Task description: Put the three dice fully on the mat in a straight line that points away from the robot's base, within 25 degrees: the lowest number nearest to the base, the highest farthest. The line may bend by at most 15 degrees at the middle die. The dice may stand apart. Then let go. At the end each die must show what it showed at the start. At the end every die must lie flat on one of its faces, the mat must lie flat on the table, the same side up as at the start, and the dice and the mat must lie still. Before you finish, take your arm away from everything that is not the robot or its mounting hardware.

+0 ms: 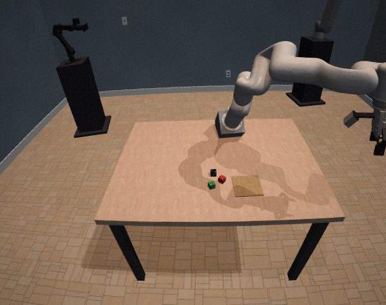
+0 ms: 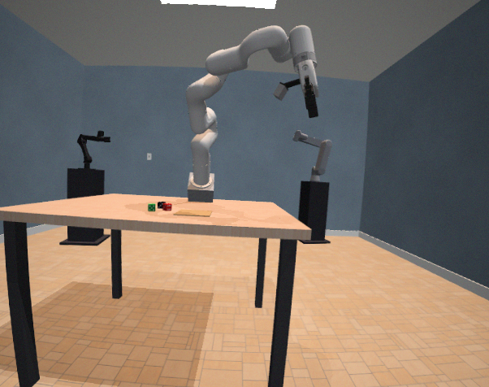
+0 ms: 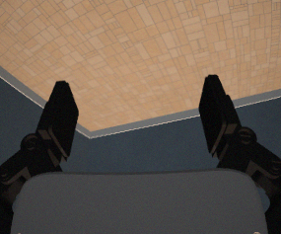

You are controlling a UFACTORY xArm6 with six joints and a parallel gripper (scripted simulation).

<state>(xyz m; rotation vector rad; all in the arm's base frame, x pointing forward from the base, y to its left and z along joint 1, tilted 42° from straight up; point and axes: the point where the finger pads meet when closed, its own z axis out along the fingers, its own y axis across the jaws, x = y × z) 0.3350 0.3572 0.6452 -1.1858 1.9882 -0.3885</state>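
From where I stand there is no writing, label, brand or sign to read anywhere. The only marks that carry numbers are the pips on the three dice, and they are too small to count. The black die (image 1: pixel 213 172) shows a few pale dots on its top face, the red die (image 1: pixel 222 178) shows light dots, and the green die (image 1: pixel 211 184) shows light dots as well, but I cannot tell which number any of them shows. From the side view the dice are smaller yet, and the green die's (image 2: pixel 151 206) spots are only specks.
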